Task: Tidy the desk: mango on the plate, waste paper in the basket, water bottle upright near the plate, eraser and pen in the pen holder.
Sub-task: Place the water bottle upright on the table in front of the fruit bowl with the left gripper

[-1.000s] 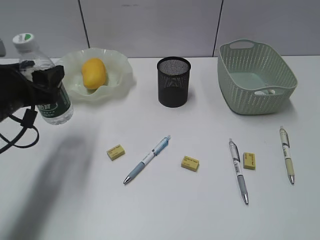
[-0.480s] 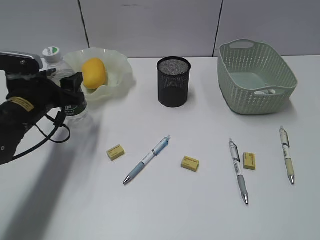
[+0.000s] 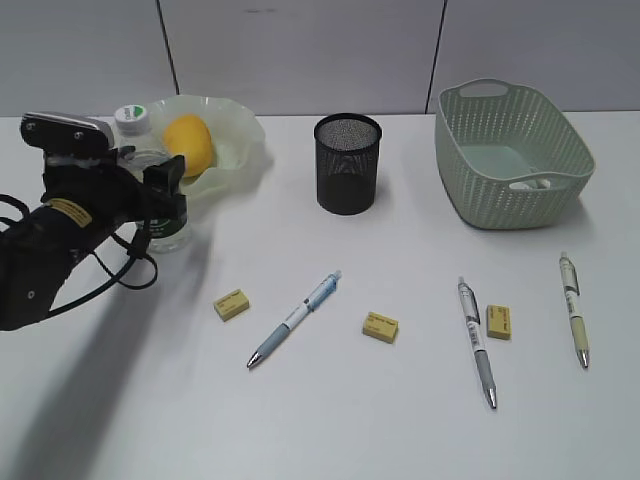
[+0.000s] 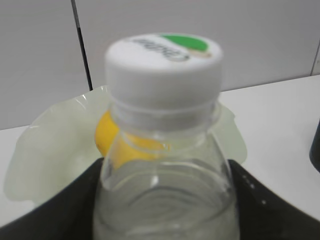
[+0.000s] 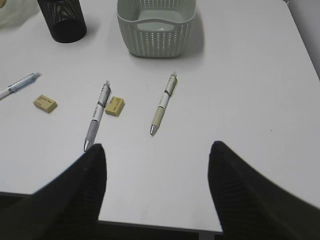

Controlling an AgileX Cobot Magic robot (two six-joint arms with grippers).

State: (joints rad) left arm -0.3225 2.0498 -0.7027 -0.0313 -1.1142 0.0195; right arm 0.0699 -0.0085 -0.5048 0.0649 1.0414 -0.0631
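My left gripper (image 3: 150, 205) is shut on the clear water bottle (image 3: 150, 160), which stands upright just left of the pale green plate (image 3: 245, 140); its white and green cap fills the left wrist view (image 4: 164, 65). The yellow mango (image 3: 188, 146) lies on the plate. The black mesh pen holder (image 3: 347, 163) stands mid-table. Three pens (image 3: 294, 319) (image 3: 477, 341) (image 3: 573, 309) and three yellow erasers (image 3: 231, 304) (image 3: 380, 326) (image 3: 498, 321) lie on the table. My right gripper (image 5: 157, 160) is open and empty above the table's front edge, out of the exterior view.
The green basket (image 3: 560, 140) stands at the back right with something pale inside it. A grey panelled wall runs behind the table.
My left gripper has carried the bottle right and down from mid-air and brought it upright beside the plate. The right arm has not moved.
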